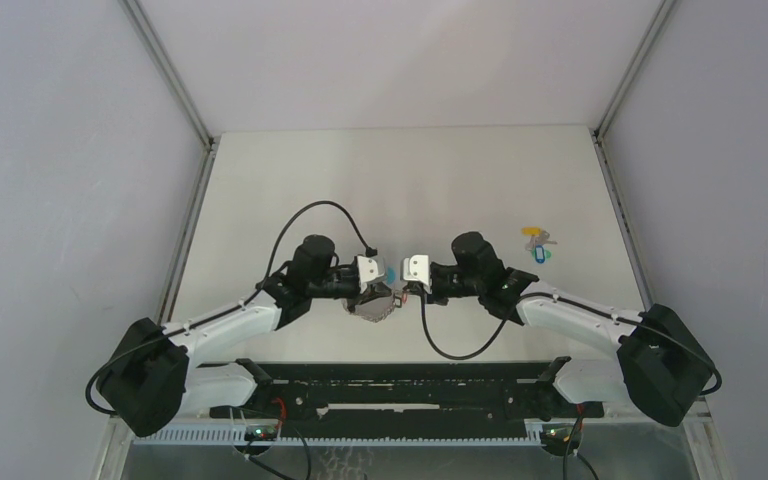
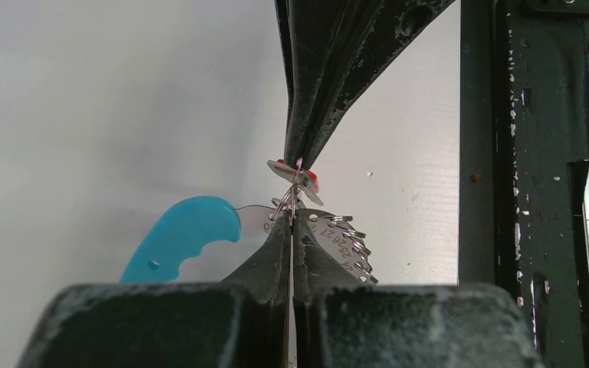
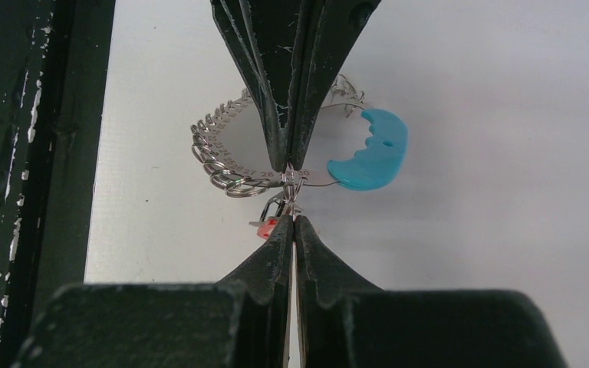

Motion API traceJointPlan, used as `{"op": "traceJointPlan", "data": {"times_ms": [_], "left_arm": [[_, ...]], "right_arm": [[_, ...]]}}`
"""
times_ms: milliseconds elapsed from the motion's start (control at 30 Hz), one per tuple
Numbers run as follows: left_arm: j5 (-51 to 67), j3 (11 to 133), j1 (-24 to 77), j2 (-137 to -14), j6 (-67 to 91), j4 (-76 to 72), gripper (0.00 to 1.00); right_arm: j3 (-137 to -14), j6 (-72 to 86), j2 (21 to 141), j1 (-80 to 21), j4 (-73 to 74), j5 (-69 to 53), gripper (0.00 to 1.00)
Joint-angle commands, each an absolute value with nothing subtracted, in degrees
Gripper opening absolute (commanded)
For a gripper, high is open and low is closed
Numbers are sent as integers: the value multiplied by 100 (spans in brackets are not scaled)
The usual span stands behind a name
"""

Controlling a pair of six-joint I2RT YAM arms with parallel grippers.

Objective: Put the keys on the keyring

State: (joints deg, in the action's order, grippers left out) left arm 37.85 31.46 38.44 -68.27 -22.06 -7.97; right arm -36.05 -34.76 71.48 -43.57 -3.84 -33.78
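White table [image 1: 400, 170] between grey walls [image 1: 60, 150] carries both arms, which meet over its near middle. The left gripper [image 2: 291, 224] is pinched tight on the keyring [image 3: 218, 161], a silvery oval loop strung with small metal rings. The loop carries a bright blue curved plastic segment [image 3: 368, 149] with a scalloped inner edge. The right gripper [image 3: 293, 220], tip to tip with the left, is clamped on the red key [image 3: 264, 228], right at the loop. Well apart, toward the table's right side, the yellow key [image 1: 532, 232] and the blue-teal key [image 1: 540, 254] lie just beside each other.
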Motion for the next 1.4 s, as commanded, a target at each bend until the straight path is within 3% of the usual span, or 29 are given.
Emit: {"op": "traceJointPlan", "data": {"times_ms": [0, 1367], "left_arm": [[3975, 3191, 3889, -6826, -2277, -984, 0], [4078, 3234, 3911, -6880, -2267, -970, 0]], "right_arm": [[-3828, -3516, 7103, -4412, -604, -3340, 0], [-3894, -3529, 7109, -4465, -459, -3413, 0]]}}
